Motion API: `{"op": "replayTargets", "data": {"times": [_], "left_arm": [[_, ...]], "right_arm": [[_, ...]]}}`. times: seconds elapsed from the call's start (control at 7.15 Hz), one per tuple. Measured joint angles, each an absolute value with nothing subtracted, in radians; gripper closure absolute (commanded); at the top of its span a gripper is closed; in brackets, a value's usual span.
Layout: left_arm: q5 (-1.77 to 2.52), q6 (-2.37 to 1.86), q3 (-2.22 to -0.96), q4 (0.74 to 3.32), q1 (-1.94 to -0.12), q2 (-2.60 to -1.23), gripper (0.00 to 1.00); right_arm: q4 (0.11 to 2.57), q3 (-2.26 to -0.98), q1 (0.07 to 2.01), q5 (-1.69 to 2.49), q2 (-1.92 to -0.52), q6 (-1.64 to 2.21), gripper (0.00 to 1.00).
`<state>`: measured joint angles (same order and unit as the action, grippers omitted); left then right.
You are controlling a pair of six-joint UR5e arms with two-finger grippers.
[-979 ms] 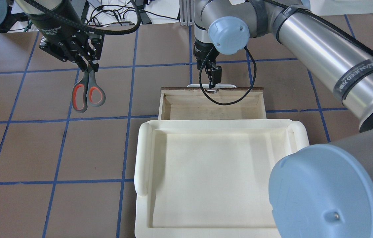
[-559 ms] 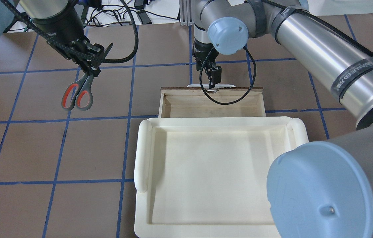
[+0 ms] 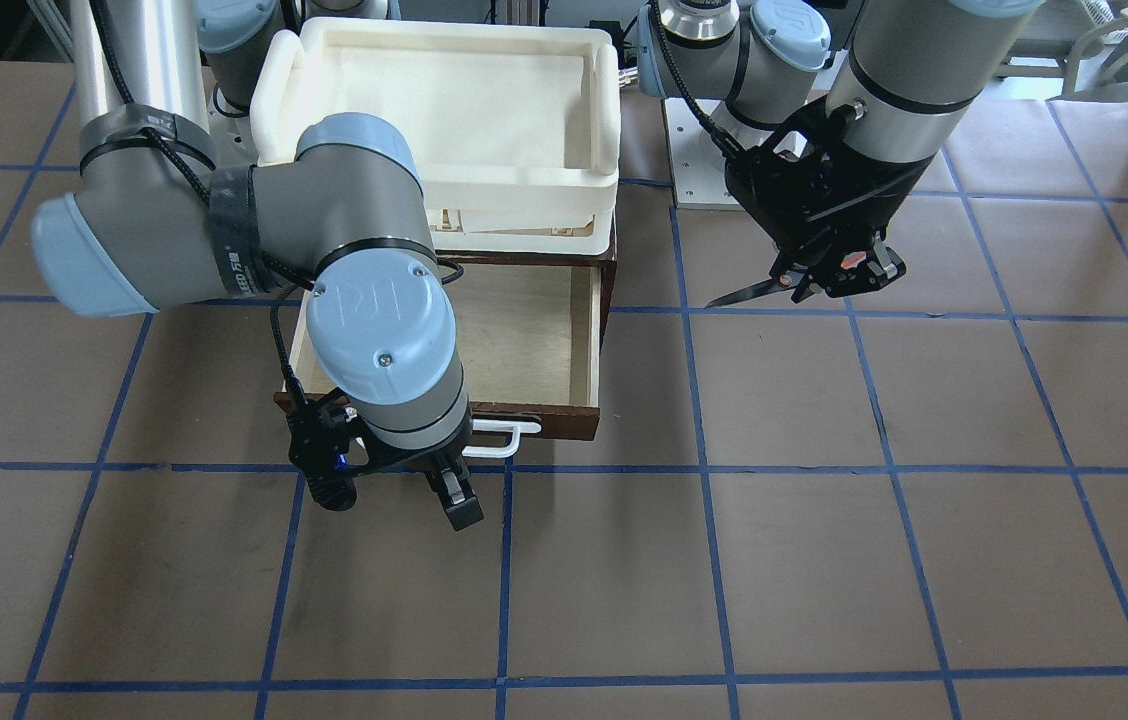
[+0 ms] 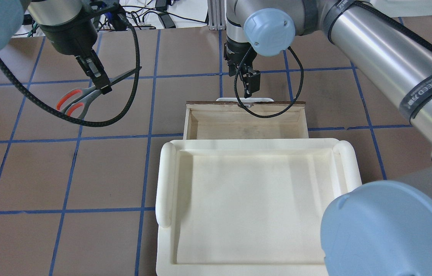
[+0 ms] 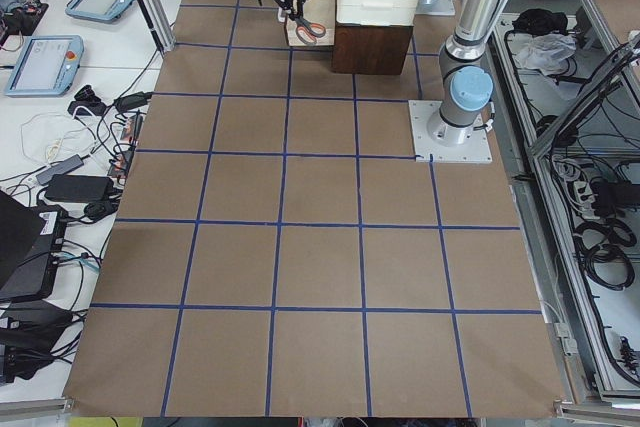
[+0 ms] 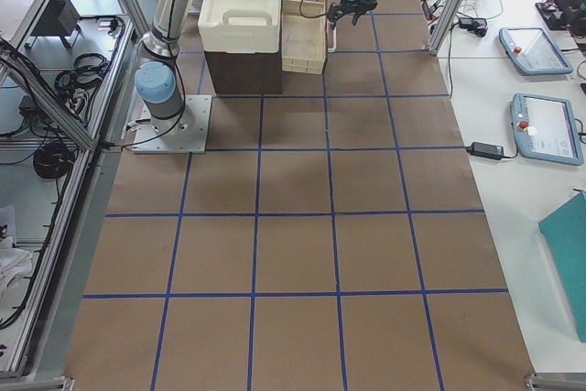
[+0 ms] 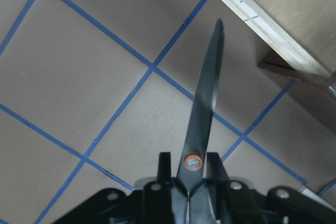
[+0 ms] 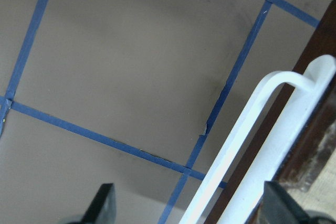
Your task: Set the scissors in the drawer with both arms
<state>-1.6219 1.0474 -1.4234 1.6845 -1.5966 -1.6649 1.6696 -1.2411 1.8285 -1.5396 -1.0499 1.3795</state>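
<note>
Scissors: we see one pair of scissors (image 4: 89,92), blades shut together. It is held above the table (image 4: 105,172), off to the robot's left of the drawer (image 4: 246,126) and apart from it.

Scissors and left end effector: the left end effector (image 4: 103,88) holds the pair at the pivot screw. In the wrist view the dark blades run straight out ahead of the fingers (image 7: 165,167), with the tip aimed toward the drawer's pale corner. In the overhead view the orange-lined handles stick out on the other side of the fingers, away from the drawer.

Left end effector: it is clamped on the scissors, one finger on each side of the pivot.

Right end effector: the right end effector (image 4: 250,87) sits at the drawer's front, over the white bar handle (image 4: 244,100). In its wrist view the jaws are spread wide with the handle running between them. We cannot tell whether either finger touches it.

Drawer: we count one, pulled out toward the operators' side, showing its plywood floor.

Tray: we count one cream-white tray (image 4: 165,184), resting on the dark cabinet (image 6: 240,72) above the drawer.

Arms: we count two, the left arm (image 3: 914,60) and the right arm (image 3: 164,230), each with one end effector.
</note>
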Motion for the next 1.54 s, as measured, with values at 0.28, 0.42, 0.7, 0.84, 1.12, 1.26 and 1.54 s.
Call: {"op": "replayTargets", "data": {"times": [0.28,0.42,0.7,0.84,1.12,1.26,1.54], "left_arm": [[-1.644,1.236,-1.426,1.687,-1.627,-1.668,1.0],[-1.647,1.295,-1.426,1.671,-1.666,-1.672,1.0],[-1.641,1.355,-1.427,1.631,-1.744,-1.702,1.0],[-1.635,1.374,-1.427,1.608,-1.798,-1.734,1.0],[-1.619,1.35,-1.416,1.537,-1.895,-1.818,1.0],[-1.597,1.31,-1.401,1.514,-1.931,-1.863,1.0],[-1.574,1.237,-1.354,1.497,-2.015,-1.938,1.0]], "right_arm": [[1.664,-1.245,1.812,-1.588,-1.114,1.175,0.0],[1.664,-1.252,1.781,-1.596,-1.151,1.003,0.0],[1.672,-1.282,1.708,-1.605,-1.22,0.631,0.0],[1.686,-1.306,1.674,-1.604,-1.247,0.45,0.0],[1.712,-1.334,1.613,-1.599,-1.269,0.235,0.0],[1.723,-1.353,1.602,-1.593,-1.282,0.21,0.0],[1.758,-1.413,1.596,-1.594,-1.329,0.183,0.0]]}}
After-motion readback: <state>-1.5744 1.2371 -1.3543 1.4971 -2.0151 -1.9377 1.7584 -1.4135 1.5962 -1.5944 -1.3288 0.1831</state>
